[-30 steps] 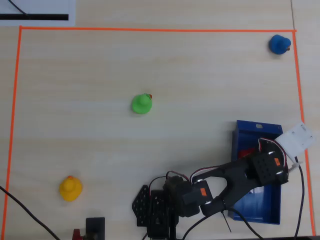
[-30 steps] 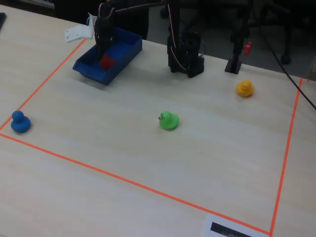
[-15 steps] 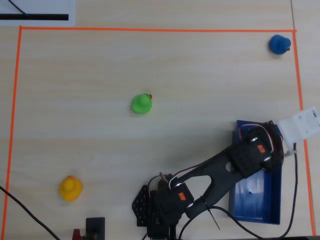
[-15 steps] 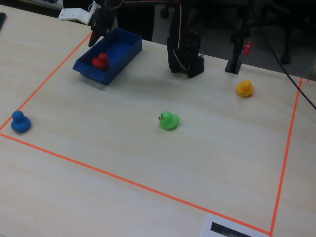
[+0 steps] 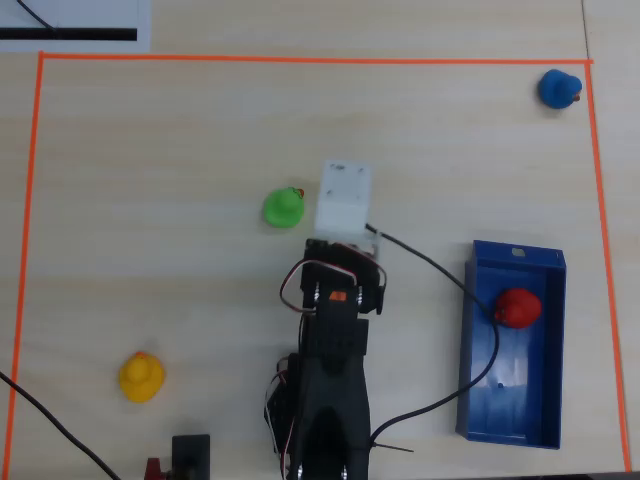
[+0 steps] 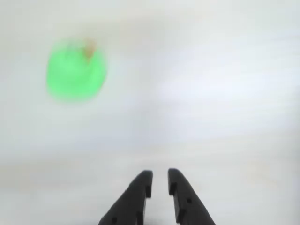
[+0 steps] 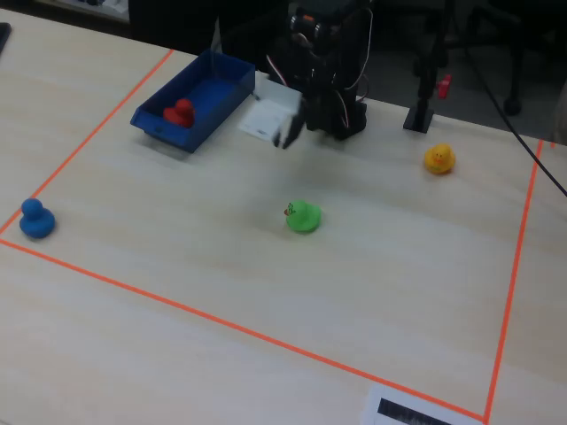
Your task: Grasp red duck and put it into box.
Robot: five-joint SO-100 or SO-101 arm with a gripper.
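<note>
Jaws nearly closed, just a thin slit between the tips, nothing held: wrist view shows the gripper (image 6: 158, 180) empty over bare table.

Red duck (image 5: 519, 307) sits inside the box (image 5: 478, 400), toward the far end in the overhead view, resting on the tray floor, clear of the gripper. Fixed view agrees: red duck (image 7: 180, 112) in the box (image 7: 227, 74) at the table's far left. A cable from the arm crosses the box's left wall in the overhead view and runs up to the duck; can't tell if it touches it.

Arm (image 5: 333, 340) is centred over the table, well apart from the box, its white wrist block just right of the green duck (image 5: 283, 207). Green duck (image 6: 75, 70) shows blurred at upper left in the wrist view. Yellow duck (image 5: 141, 377) near left, blue duck (image 5: 557, 88) far right corner by the orange tape border (image 5: 300, 59), both untouched.

Judgement: placement looks done; step in hand is approach to the green duck. Next move calls for opening the jaws by the green duck without clipping it or letting the cable drag on the box. No regrasp needed.
</note>
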